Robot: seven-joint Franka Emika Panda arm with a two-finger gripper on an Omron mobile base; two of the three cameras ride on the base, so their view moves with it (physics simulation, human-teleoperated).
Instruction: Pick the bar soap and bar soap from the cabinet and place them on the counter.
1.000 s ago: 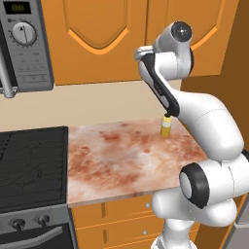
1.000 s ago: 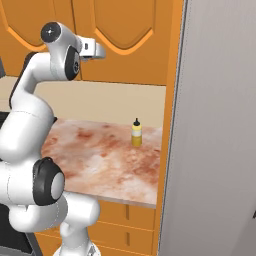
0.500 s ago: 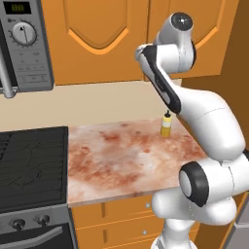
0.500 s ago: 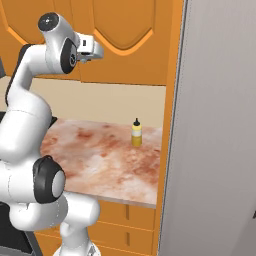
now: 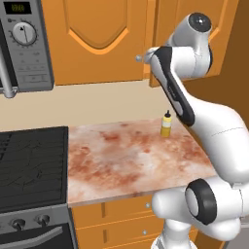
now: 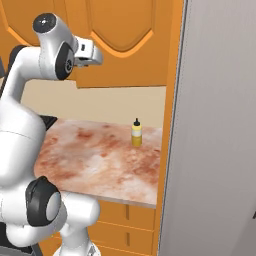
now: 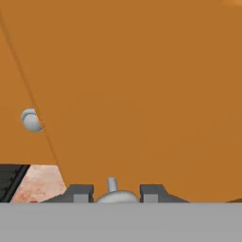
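The right cabinet door is being pulled open while a silver knob (image 7: 113,194) is being straddled by the parted hand (image 7: 116,194), where slipping off is being risked.

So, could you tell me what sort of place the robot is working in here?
A rendered home kitchen, it seems: an orange wall cabinet with arched doors hangs over a stone-look counter, with a black stove top beside it and a microwave above that.
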